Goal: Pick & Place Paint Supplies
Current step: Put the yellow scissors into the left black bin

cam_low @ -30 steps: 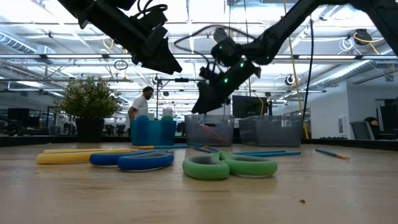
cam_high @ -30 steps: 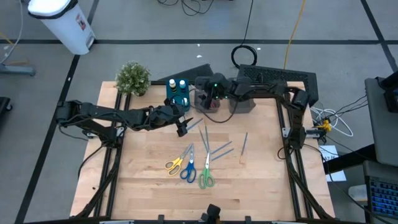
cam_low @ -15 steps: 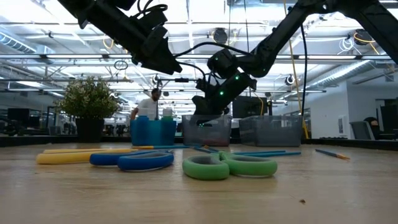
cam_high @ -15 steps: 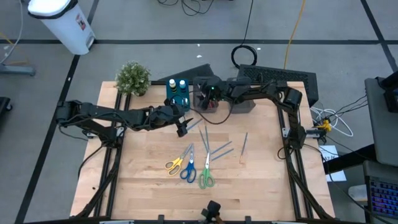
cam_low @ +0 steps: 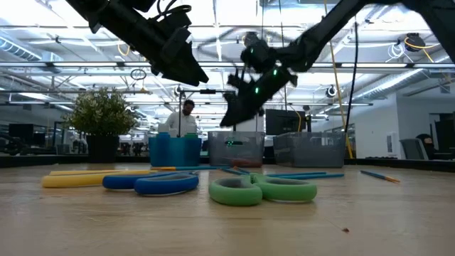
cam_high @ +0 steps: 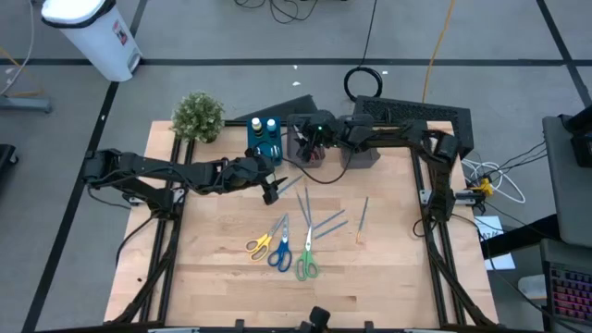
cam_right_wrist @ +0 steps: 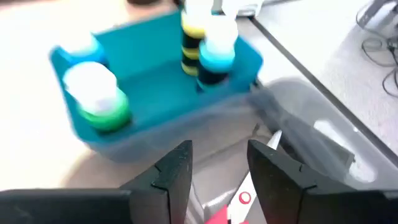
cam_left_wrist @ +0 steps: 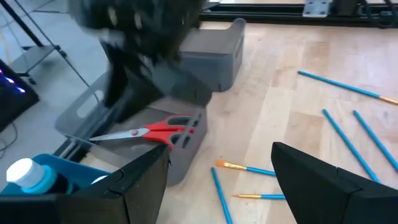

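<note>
Person [cam_low: 186, 117] has moved behind wooden table [cam_low: 370, 220]

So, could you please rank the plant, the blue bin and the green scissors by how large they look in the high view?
1. Plant, clearly largest.
2. Blue bin and green scissors: too alike to rank; the scissors are longer but thinner, the bin wider.
</note>
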{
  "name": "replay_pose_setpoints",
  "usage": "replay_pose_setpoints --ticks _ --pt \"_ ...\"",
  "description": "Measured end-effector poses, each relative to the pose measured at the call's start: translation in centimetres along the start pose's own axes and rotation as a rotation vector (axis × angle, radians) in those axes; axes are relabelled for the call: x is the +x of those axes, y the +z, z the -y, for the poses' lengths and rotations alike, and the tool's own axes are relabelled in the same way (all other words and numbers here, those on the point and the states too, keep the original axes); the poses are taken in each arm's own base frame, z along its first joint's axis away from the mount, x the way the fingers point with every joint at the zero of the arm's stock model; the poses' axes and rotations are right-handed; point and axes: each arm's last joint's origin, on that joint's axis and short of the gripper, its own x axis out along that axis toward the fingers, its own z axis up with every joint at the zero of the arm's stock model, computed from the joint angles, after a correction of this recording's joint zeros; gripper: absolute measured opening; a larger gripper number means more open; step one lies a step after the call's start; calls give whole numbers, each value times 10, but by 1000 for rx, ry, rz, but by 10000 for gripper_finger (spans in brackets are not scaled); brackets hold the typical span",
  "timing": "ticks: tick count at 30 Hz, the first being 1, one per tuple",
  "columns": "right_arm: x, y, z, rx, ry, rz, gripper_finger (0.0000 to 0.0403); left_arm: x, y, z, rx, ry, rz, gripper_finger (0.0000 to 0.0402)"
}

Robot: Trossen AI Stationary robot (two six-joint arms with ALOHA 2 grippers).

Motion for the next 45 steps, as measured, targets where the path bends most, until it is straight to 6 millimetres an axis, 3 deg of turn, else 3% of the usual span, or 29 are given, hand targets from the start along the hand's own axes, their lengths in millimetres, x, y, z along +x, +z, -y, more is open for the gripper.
replay_pose_setpoints --ticks 8,14,24,34,40,45 --pt "-64 36 -29 -44 74 30 145 0 0 1 -24 -23 -1 285" --pt "-109 38 -57 -89 151 55 140 0 0 2 -37 -53 -3 285" --pt "-160 -2 -92 -111 287 99 137 -3 0 11 -41 -105 -1 285" --pt "-180 -61 -110 -124 398 243 135 -7 -2 21 -74 -169 -18 285" --pt "-188 -72 -108 -115 414 306 134 -14 -20 35 -43 -378 -209 285" --pt "-190 -77 -106 -122 412 301 134 -29 -44 55 -55 -493 -473 285"
